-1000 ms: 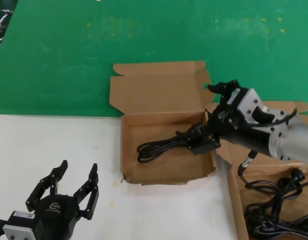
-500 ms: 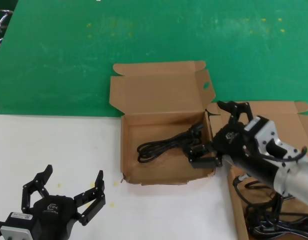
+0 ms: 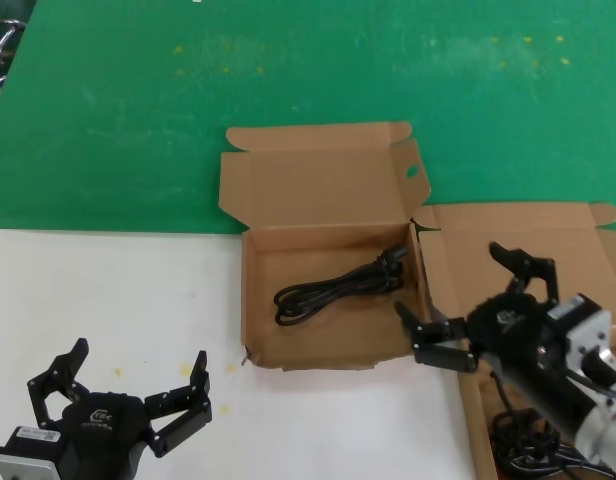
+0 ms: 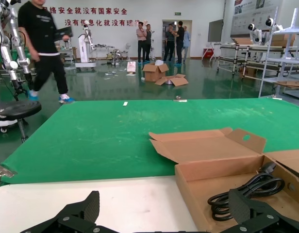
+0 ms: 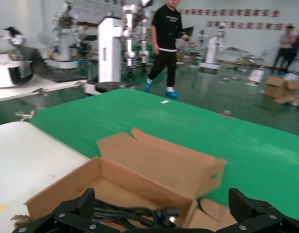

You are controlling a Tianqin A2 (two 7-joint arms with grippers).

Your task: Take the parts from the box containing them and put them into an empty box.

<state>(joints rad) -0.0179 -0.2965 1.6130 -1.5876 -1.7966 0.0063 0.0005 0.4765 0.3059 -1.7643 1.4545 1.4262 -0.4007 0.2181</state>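
A shallow cardboard box with an oval-holed lid flap sits in the middle. One looped black power cord lies inside it. A second box with plain flaps stands to its right, with more black cords partly hidden under my right arm. My right gripper is open and empty, above the gap between the two boxes. My left gripper is open and empty over the white table at the front left. The cord also shows in the left wrist view and the right wrist view.
The boxes sit where the white table meets a green mat. The holed box's lid stands open at the back. People and other robots are far behind in the wrist views.
My right gripper let go of the cord, which now lies in the holed box, and drew back to the right and nearer. My left gripper sank lower and spread wider.
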